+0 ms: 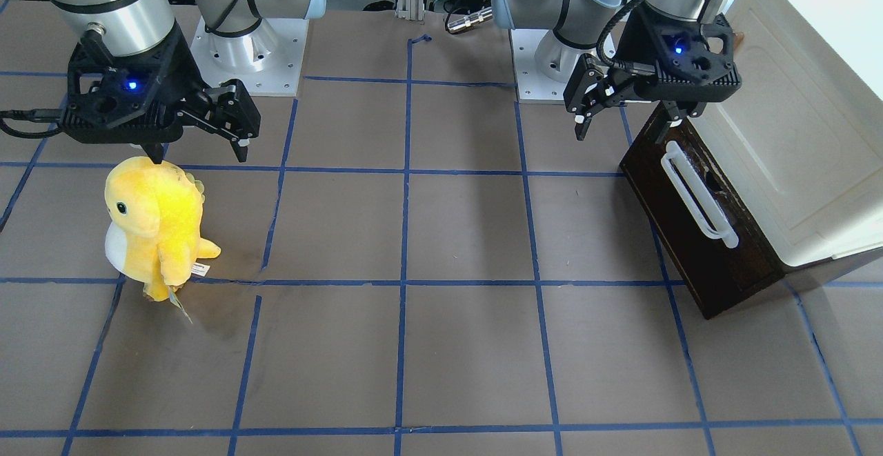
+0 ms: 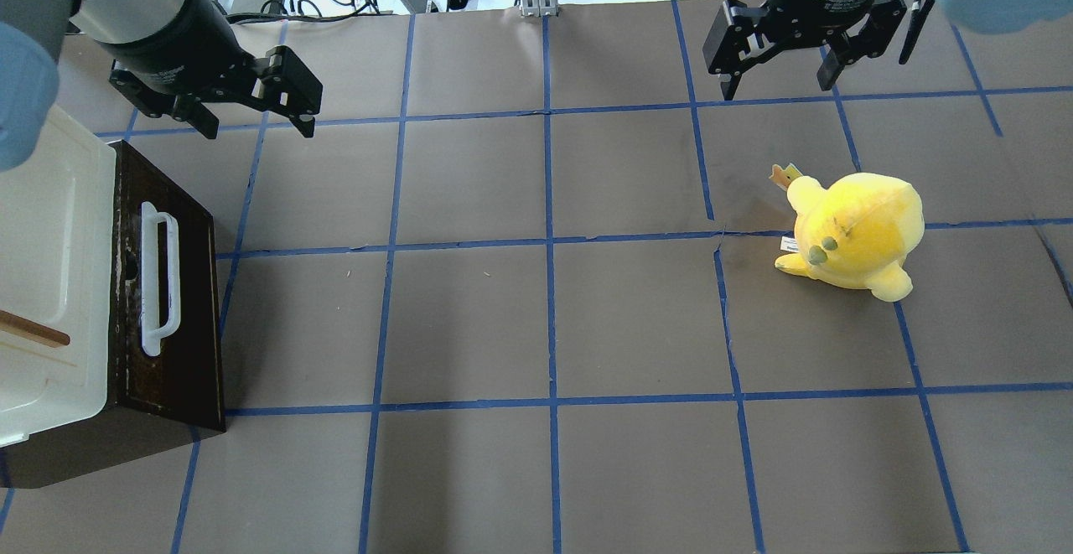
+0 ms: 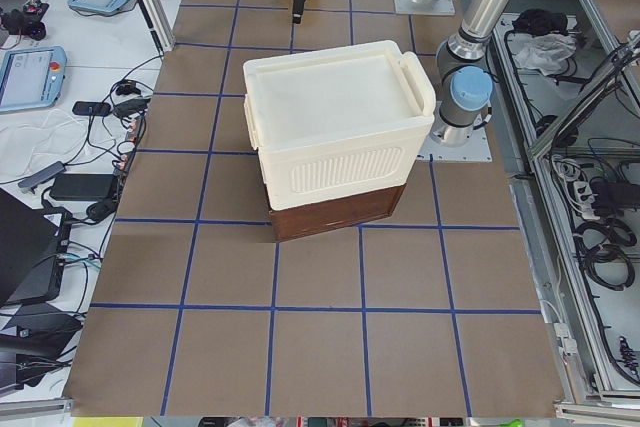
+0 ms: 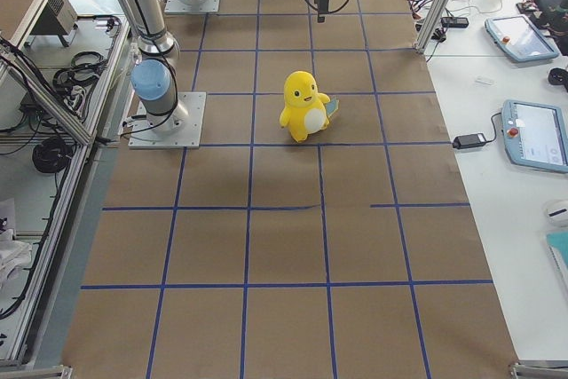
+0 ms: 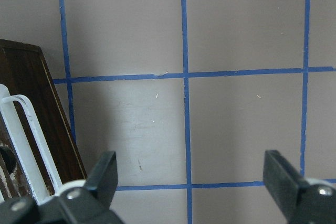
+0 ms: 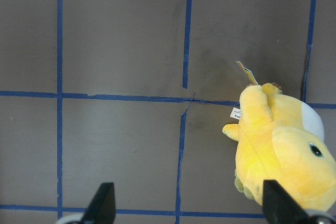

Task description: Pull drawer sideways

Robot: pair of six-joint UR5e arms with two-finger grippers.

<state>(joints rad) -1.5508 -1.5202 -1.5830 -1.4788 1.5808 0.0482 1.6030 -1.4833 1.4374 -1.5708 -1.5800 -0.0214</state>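
hovering wide open and empty off the far end of the drawer (image 2: pixel 194 302), the left gripper (image 2: pixel 256 122) is not touching its white loop handle (image 2: pixel 159 277), so the pull looks unstarted. the drawer sits at the left end of the table (image 2: pixel 545 328) under the cream cabinet (image 2: pixel 50 227); the right gripper (image 2: pixel 778 76) hangs open, empty.

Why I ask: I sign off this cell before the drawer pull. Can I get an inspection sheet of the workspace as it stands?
Surface: brown table with a blue tape grid; tape broken in places.
Job's things: drawer under the cabinet, its white handle not gripped.
Clutter: yellow plush, standing, far from the drawer.
Grippers: left gripper open, empty, above the table near the drawer; right gripper open, empty, near the plush.
Cables: wrist cable looped at the left gripper; more beyond the table's edge.
Surroundings: pendant on a side bench; no people seen.
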